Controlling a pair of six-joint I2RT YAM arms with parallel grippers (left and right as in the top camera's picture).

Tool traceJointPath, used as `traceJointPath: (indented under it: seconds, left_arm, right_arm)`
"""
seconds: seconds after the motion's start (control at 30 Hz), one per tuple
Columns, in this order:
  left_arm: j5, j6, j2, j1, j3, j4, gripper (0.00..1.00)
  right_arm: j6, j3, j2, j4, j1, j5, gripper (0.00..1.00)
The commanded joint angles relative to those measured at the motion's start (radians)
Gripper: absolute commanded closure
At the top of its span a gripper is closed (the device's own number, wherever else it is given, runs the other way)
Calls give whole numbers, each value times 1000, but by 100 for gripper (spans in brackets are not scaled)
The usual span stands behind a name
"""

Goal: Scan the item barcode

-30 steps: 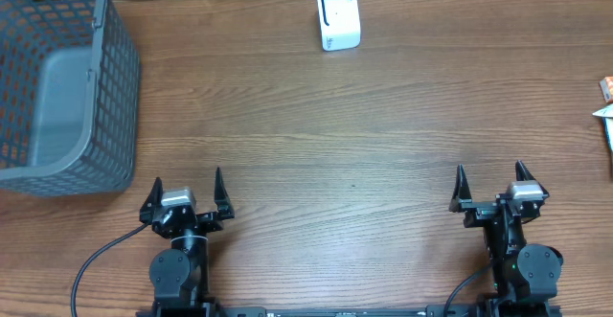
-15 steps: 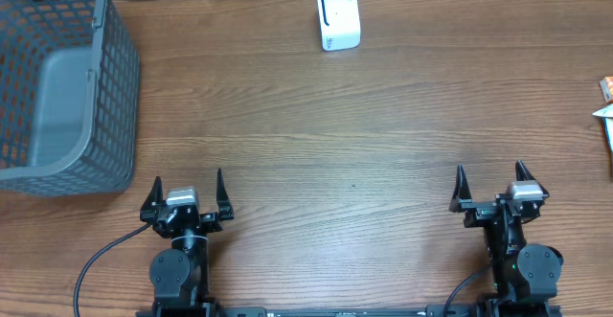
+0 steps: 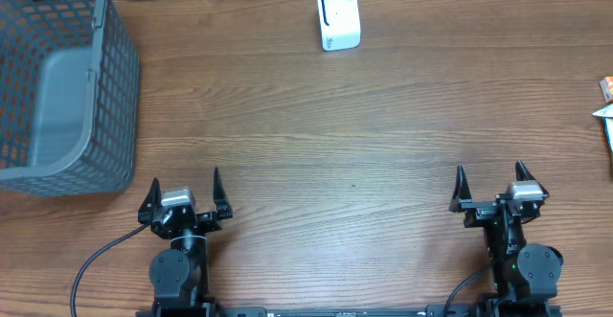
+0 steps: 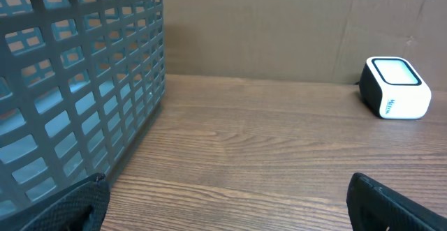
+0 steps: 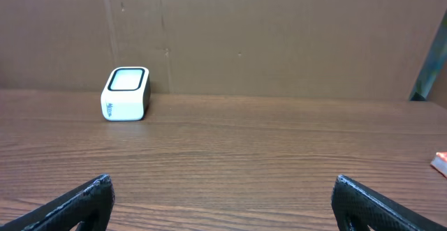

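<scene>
A white scanner with a dark-rimmed window stands at the far middle of the wooden table, also seen as the scanner and the scanner. At the table's right edge lie small packaged items, mostly cut off by the frame; an orange corner of an item shows in the right wrist view. My left gripper rests near the front left, open and holding nothing. My right gripper rests near the front right, open and holding nothing. Both are far from the scanner and the items.
A grey plastic mesh basket stands at the far left, close ahead of the left gripper, and fills the left of the left wrist view as the basket. A brown cardboard wall backs the table.
The left gripper has stayed in place. Nothing has moved.
</scene>
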Motion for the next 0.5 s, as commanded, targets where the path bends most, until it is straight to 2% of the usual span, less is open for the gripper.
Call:
traceJointPath:
  seconds: [0.0, 0.47]
  left_arm:
    - [-7, 5, -12, 5, -5, 0, 0]
    - [6, 5, -11, 4, -5, 2, 0]
  right_arm:
    - [-4, -11, -10, 6, -5, 9, 0]
    - [-4, -11, -10, 6, -5, 9, 0]
